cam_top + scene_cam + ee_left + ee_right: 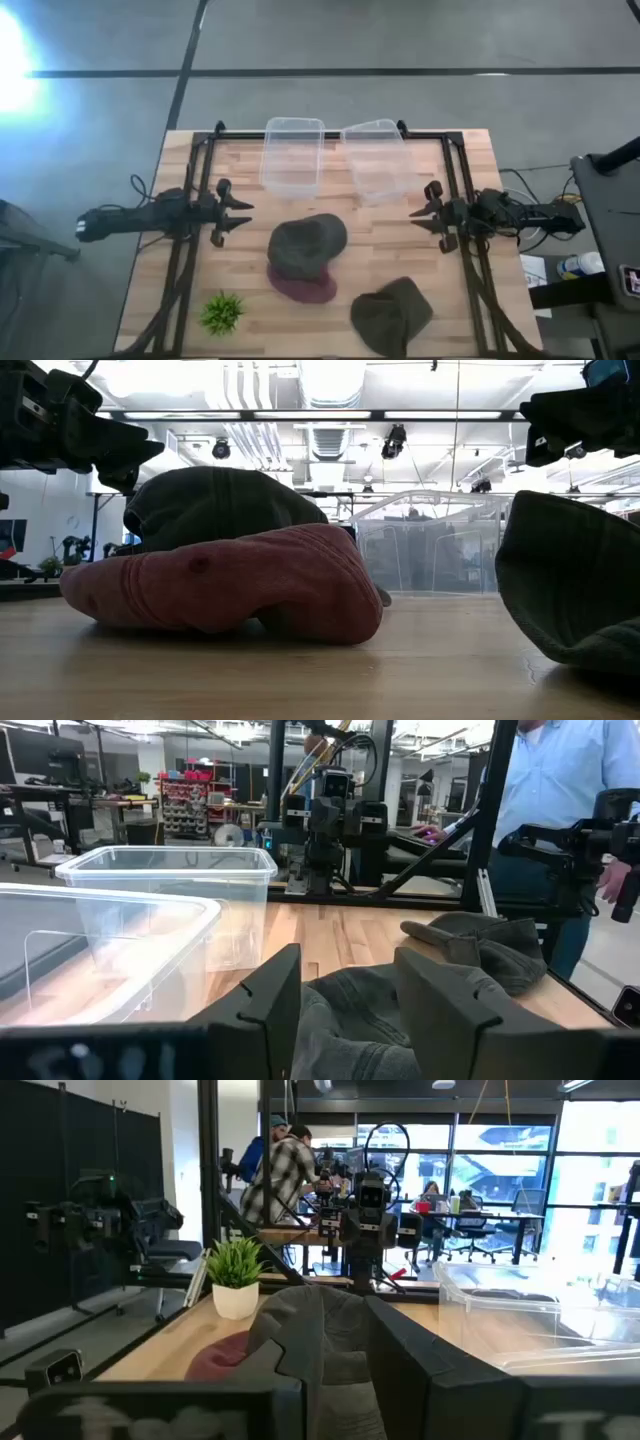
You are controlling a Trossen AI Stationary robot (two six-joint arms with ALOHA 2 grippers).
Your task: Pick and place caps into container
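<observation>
A dark olive-grey cap (pixel 306 245) lies on top of a maroon cap (pixel 300 286) at the table's middle; the maroon cap rests flat on the wood (pixel 230 585). A second olive-grey cap (pixel 392 314) lies near the front right. Two clear tubs (pixel 292 155) (pixel 376 160) stand side by side at the far middle. My left gripper (pixel 247 216) is open and empty, left of the stacked caps, and points at them (pixel 348 960). My right gripper (pixel 414 218) is open and empty, right of the caps (pixel 325 1320).
A small green spiky plant (pixel 222 312) stands near the front left. Dark frame rails (pixel 190 250) run along both table sides. A person in a blue shirt (pixel 560 780) stands beyond the table's right edge. Bare wood lies between the caps and the tubs.
</observation>
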